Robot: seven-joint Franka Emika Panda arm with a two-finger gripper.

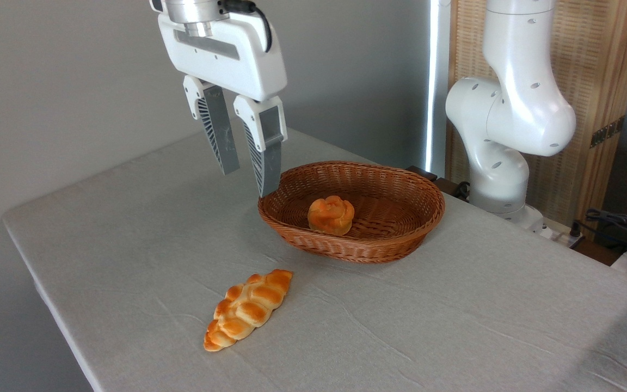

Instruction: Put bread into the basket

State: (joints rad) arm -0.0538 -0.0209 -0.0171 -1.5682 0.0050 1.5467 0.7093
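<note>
Gripper point(249, 182) hangs in the upper left of the frame with its fingers spread fully apart, holding nothing; the right fingertip appears just over the basket's point(384, 247) left rim, contact unclear. The bread point(331, 215), a little knotted orange-gold bun, sits inside the basket, center-left. A braided loaf point(248, 308) lies on the tablecloth point(128, 228) at lower left.

Count: 2 bread items total. 1 round knotted bun point(331, 215), sits in basket. 1 long braided loaf point(248, 309), on table near edge, left of basket. 1 wicker basket point(395, 247). 1 robot arm point(509, 120), far right. 1 gripper point(249, 181) w/ 2 fingers point(265, 158).
</note>
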